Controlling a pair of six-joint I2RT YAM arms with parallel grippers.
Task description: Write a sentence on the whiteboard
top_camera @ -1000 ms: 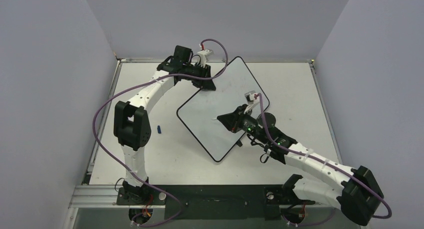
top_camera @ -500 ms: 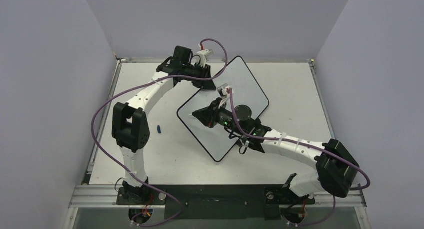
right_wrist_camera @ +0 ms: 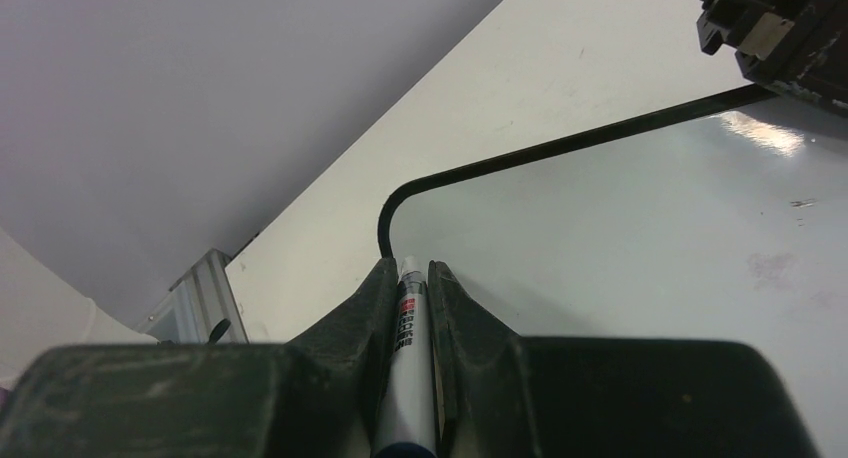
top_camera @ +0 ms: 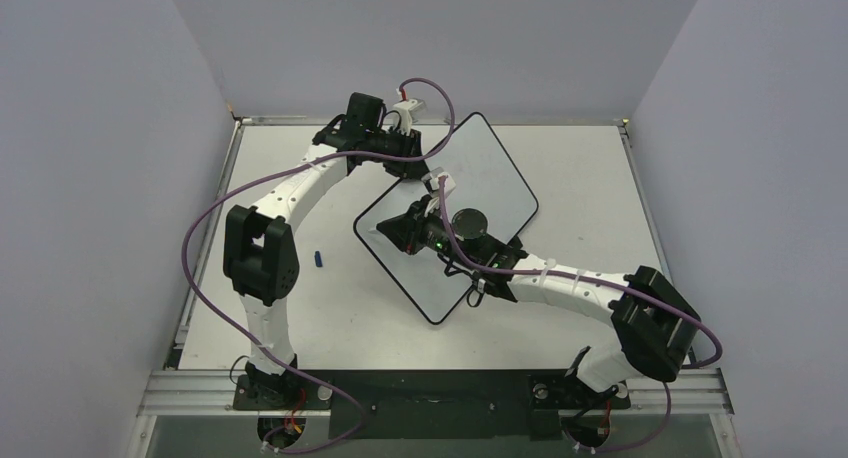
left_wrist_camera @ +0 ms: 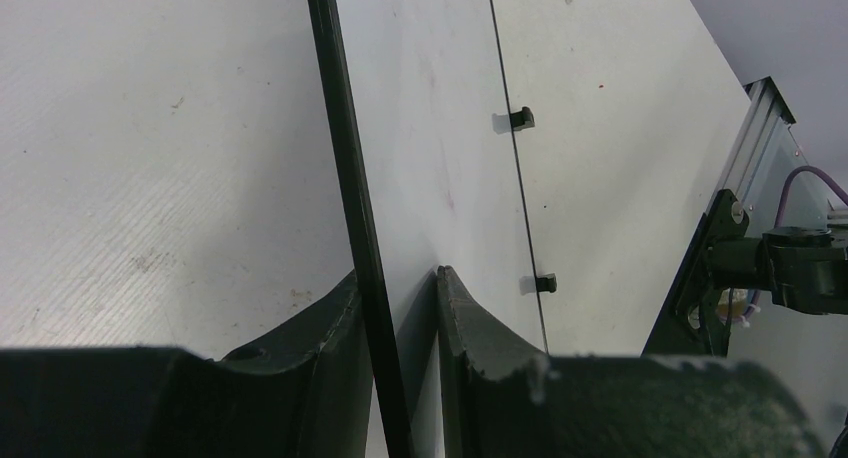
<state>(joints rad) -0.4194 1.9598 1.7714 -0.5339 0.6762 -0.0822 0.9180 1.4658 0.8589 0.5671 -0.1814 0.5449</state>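
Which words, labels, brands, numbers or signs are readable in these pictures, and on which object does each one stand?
On the marker held in the right end effector: a red mark and small dark print, too blurred to read.
On the whiteboard: no writing visible, only faint smudges.
No other text shows in any view.

White table (top_camera: pixel 600 178) — whiteboard (top_camera: pixel 490 168), small blue piece (top_camera: pixel 318 259)
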